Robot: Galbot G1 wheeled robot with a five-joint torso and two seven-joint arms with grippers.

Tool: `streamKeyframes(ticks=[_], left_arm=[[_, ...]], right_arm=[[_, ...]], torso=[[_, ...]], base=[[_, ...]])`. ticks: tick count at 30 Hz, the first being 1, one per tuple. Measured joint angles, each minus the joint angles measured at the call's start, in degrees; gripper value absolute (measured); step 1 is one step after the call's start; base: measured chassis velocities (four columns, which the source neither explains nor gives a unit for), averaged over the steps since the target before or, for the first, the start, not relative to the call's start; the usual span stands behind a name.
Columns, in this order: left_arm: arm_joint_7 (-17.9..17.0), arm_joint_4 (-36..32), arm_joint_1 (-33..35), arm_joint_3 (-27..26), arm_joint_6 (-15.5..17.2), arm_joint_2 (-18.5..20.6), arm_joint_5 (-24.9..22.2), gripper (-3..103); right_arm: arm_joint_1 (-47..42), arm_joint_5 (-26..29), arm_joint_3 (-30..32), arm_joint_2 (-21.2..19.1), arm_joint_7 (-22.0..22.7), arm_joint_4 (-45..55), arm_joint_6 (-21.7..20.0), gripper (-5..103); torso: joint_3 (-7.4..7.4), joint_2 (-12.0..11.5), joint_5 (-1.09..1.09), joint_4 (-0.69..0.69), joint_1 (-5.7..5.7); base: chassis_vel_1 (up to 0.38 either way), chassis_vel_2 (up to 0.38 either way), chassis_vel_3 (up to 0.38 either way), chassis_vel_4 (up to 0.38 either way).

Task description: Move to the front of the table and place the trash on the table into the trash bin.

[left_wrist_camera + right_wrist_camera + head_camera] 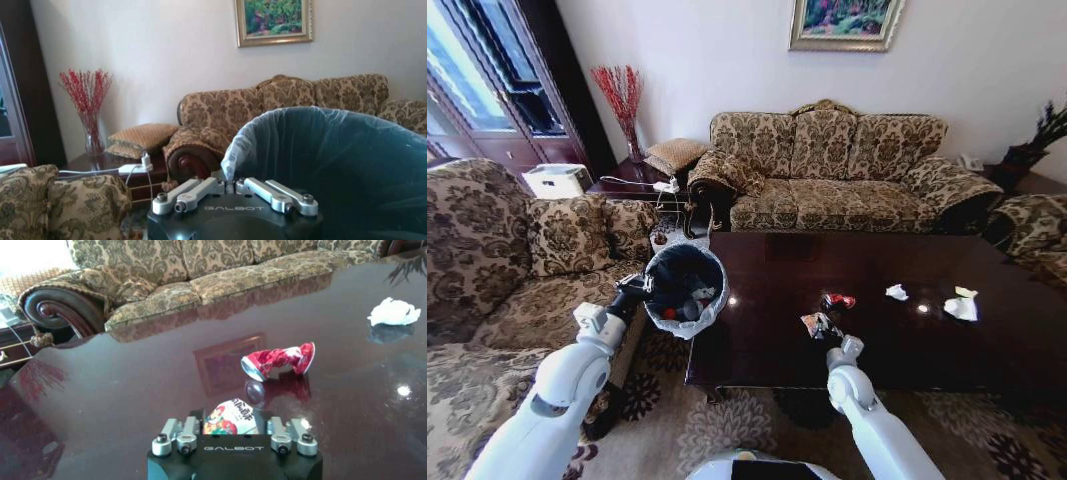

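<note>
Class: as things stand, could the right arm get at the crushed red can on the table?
Probably yes: the can lies just beyond the right tool, nothing between them, but that tool is open around a wrapper.

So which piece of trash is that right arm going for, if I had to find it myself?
Start at the big dark table and go to its near edge, where the right gripper sits. The colourful printed wrapper lies between its fingers. The crushed red can lies farther in, and the tissues are plain white.
</note>
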Motion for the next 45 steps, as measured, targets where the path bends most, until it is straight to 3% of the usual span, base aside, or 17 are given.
streamKeyframes(ticks=[4, 6, 8, 10, 16, 32, 44, 45], left_arm=[[0.27, 0.36, -0.16, 0.19, 0.0, 0.06, -0.09, 3], [0.36, 0.43, -0.18, 0.26, 0.0, 0.07, -0.24, 3], [0.44, 0.44, -0.19, 0.59, 0.13, 0.13, -1.5, 3], [0.48, 0.42, -0.22, 0.77, 0.24, 0.19, -1.93, 3], [0.58, 0.44, -0.12, 0.91, 0.31, 0.45, -2.3, 3], [0.98, 0.58, -0.38, 0.58, 0.31, 0.73, -2.84, 3], [1.0, -0.01, -0.1, 0.39, 0.31, 0.65, -3.17, 3], [1.01, -0.01, -0.1, 0.43, 0.31, 0.65, -3.16, 3]], right_arm=[[0.37, 1.46, -0.14, 0.75, 0.82, -0.17, -0.16, 61], [0.55, 2.44, -0.23, 1.14, 1.38, -0.17, -0.22, 61], [1.41, 4.9, -0.38, 2.3, 2.98, -0.47, -0.27, 77], [1.84, 5.5, -0.39, 2.74, 3.44, -0.85, -0.2, 77], [2.89, 8.05, -0.75, 4.41, 6.28, -1.93, 0.05, 99], [3.86, 7.47, -0.27, 4.36, 7.22, -3.1, 0.55, 100], [8.54, 7.59, -1.0, 4.32, 1.53, -9.52, 0.03, 101], [8.63, 7.59, -1.02, 4.32, 1.04, -9.83, -0.1, 96]], torso=[[0.0, 0.0, 0.0, 0.0, 0.0], [0.0, 0.0, 0.0, 0.0, 0.0], [0.0, 0.0, 0.0, 0.01, 0.0], [0.0, 0.0, 0.0, 0.0, 0.0], [0.0, 0.0, 0.0, 0.0, 0.0], [0.0, 0.0, 0.0, 0.0, 0.0], [0.0, 0.0, 0.0, 0.01, 0.0], [0.0, 0.0, 0.0, 0.0, 0.0]], base=[[0.0, 0.0, 0.0, 0.0], [0.0, 0.0, 0.0, 0.0], [0.0, 0.0, 0.0, 0.0], [0.0, 0.0, 0.0, 0.0], [0.0, 0.0, 0.0, 0.0], [0.0, 0.0, 0.0, 0.0], [0.0, 0.0, 0.0, 0.0], [0.0, 0.0, 0.0, 0.0]])
